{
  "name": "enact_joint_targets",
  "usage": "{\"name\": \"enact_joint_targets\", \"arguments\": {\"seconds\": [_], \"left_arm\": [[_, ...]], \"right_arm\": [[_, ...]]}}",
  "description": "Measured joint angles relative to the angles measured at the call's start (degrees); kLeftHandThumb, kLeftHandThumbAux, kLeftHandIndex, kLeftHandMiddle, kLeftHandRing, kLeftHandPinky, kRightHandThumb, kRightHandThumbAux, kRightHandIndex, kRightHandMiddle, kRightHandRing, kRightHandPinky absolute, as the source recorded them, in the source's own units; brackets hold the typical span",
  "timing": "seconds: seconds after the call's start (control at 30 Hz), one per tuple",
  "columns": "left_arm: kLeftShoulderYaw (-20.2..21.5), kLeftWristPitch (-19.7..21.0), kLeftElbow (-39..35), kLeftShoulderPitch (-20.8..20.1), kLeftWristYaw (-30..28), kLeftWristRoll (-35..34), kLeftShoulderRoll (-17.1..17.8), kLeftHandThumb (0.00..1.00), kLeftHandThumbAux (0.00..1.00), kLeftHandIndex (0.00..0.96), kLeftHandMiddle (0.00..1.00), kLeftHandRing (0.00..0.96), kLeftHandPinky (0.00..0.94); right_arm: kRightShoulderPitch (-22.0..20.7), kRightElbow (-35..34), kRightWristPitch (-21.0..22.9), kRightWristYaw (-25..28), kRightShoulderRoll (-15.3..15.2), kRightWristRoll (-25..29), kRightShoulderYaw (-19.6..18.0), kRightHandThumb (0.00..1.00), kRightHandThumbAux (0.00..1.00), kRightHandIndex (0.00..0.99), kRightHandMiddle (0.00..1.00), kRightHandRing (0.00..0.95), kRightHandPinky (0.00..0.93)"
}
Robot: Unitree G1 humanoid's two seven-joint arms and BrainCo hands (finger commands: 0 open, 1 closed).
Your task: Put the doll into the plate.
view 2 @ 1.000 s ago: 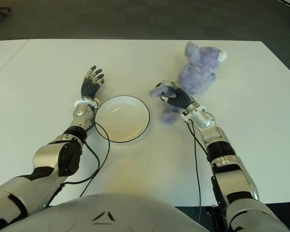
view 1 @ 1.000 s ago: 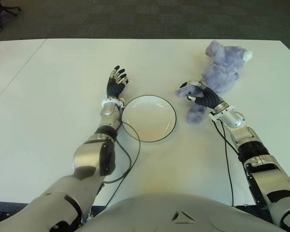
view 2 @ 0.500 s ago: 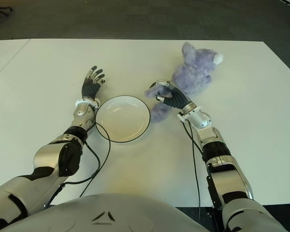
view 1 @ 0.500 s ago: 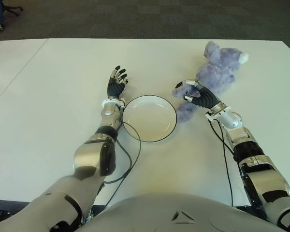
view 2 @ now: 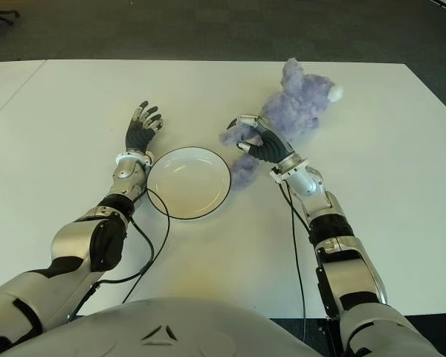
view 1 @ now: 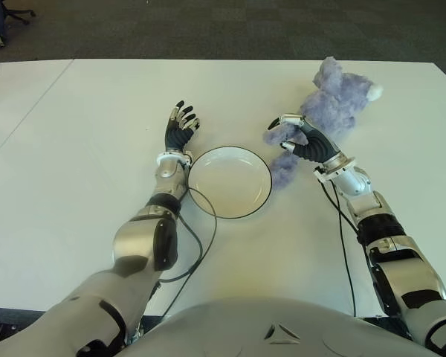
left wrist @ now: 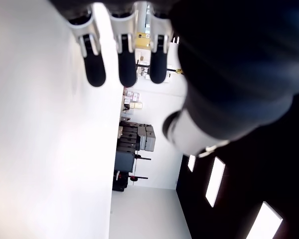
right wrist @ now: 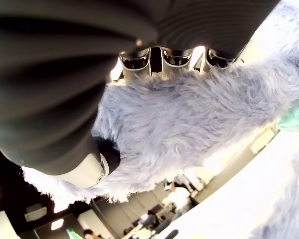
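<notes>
The doll is a fluffy lilac teddy bear [view 1: 334, 104] lying on the white table [view 1: 82, 149] to the right of the plate. My right hand [view 1: 296, 140] is shut on one of its legs, and the right wrist view shows fur [right wrist: 189, 134] packed between the curled fingers. Another leg [view 1: 284, 168] hangs down close to the plate's right rim. The white plate [view 1: 229, 182] with a dark rim holds nothing. My left hand [view 1: 180, 128] shows just left of the plate, fingers spread.
Black cables [view 1: 201, 238] run along both forearms over the table. Dark carpet [view 1: 230, 30] lies beyond the far table edge. Bare tabletop stretches to the left and toward me.
My right hand has dragged the bear leftward, bringing its legs from just right of the plate to next to the rim. The left hand has not moved.
</notes>
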Motion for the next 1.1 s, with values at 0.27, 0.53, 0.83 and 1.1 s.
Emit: {"name": "enact_joint_targets", "arguments": {"seconds": [0.27, 0.53, 0.83, 1.1], "left_arm": [[0.0, 0.0, 0.0, 0.0, 0.0, -0.1, 0.0, 0.534, 0.883, 0.107, 0.172, 0.170, 0.217], [0.0, 0.0, 0.0, 0.0, 0.0, 0.0, 0.0, 0.503, 0.881, 0.108, 0.170, 0.174, 0.224], [0.0, 0.0, 0.0, 0.0, 0.0, -0.1, 0.0, 0.532, 0.883, 0.108, 0.170, 0.166, 0.212], [0.0, 0.0, 0.0, 0.0, 0.0, -0.1, 0.0, 0.543, 0.880, 0.109, 0.172, 0.165, 0.203]], "right_arm": [[-3.6, 0.0, -2.8, -5.7, 1.1, -3.7, -0.7, 0.710, 0.711, 0.441, 0.853, 0.864, 0.885], [-4.2, 0.5, -3.7, -6.4, 1.1, -3.7, -0.7, 0.710, 0.710, 0.441, 0.854, 0.865, 0.887], [-6.2, 2.5, -5.1, -6.9, 1.0, -4.2, -0.7, 0.711, 0.709, 0.442, 0.854, 0.867, 0.890], [-12.0, 4.4, -5.6, -8.8, 0.1, -5.5, -1.7, 0.714, 0.707, 0.441, 0.863, 0.870, 0.888]]}}
